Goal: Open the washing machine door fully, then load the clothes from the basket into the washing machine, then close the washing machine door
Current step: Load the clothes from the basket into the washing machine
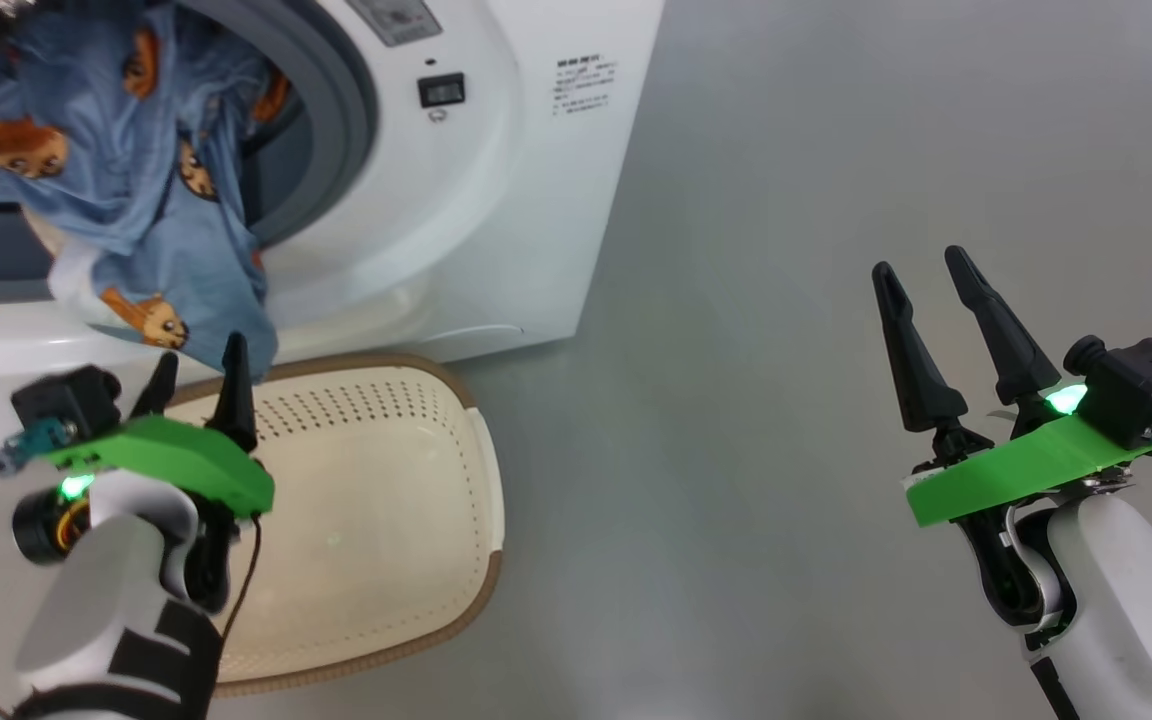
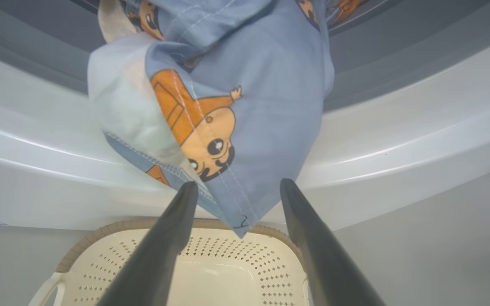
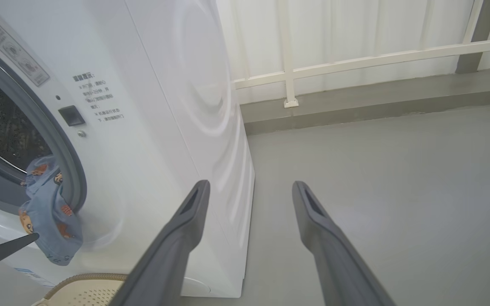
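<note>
At ten o'clock the clothes point(image 1: 136, 180) are draped half out of the machine point(image 1: 496, 200); loading is judged unfinished. At eight, the left hand point(image 1: 201, 352) is held apart, empty, above the basket point(image 1: 476, 440). At four, the right hand point(image 1: 920, 262) is spread. They must be pushed in next.

Big white box-shaped front-loader washing machine point(image 1: 496, 200) w/ grey rubber gasket, drum mouth open. Soft light-blue clothes point(image 1: 136, 200), orange-brown bear print & white lining, hang half out over the lower gasket, tail drooping down the white front. Small cream perforated plastic basket point(image 1: 376, 430), brown woven-look rim, sits on the floor just below.
</note>
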You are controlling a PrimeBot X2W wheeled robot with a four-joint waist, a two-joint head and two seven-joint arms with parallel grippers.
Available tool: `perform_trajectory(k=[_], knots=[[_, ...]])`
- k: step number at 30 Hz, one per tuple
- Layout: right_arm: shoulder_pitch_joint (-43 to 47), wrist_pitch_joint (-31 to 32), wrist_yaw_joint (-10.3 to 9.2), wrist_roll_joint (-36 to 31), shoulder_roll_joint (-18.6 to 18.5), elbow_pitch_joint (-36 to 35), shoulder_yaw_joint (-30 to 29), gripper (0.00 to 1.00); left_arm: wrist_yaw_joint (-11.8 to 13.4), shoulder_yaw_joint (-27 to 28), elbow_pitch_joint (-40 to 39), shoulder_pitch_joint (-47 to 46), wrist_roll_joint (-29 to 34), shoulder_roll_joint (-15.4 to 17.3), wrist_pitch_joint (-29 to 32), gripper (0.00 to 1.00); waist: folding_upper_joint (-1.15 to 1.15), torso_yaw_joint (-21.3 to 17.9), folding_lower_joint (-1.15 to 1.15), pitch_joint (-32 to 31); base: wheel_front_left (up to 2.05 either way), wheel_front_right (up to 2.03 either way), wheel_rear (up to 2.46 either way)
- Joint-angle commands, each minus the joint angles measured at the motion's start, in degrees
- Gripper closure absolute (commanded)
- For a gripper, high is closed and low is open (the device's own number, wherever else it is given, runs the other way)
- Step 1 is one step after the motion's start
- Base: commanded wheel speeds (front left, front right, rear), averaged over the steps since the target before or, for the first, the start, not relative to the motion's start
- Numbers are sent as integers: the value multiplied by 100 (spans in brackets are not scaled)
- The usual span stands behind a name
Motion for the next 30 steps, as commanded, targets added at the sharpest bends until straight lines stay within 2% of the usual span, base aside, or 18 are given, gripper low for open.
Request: perform_trajectory(k=[1,13,17,21,23,24,30], knots=[[-89,-46,32,-57,-15,-163,23,0,-9,47,-7,-253,-126,269,-31,0,0,-208,-1,302,0,0,0],[-241,-46,32,-109,78,-280,-33,0,-11,-189,549,-1037,-736,533,11,0,0,-398,-1,770,0,0,0],[-256,-46,32,-129,88,-295,-55,0,-11,-223,688,-1246,-799,655,-248,0,0,-408,-1,825,0,0,0],[-258,-46,32,-153,99,-265,-78,0,-12,-313,703,-1263,-802,628,-337,0,0,-358,-1,799,0,0,0],[-274,-46,32,-158,104,-257,-71,0,-12,-338,666,-1250,-808,634,-358,64,0,-321,-1,771,0,0,0],[-277,-46,32,-159,103,-256,-73,0,-12,-357,648,-1238,-816,624,-363,100,0,-297,-1,754,0,0,0],[-273,-46,32,-144,96,-217,-46,0,-12,-634,525,-1030,-924,596,-371,100,0,-176,-1,620,0,0,0]])
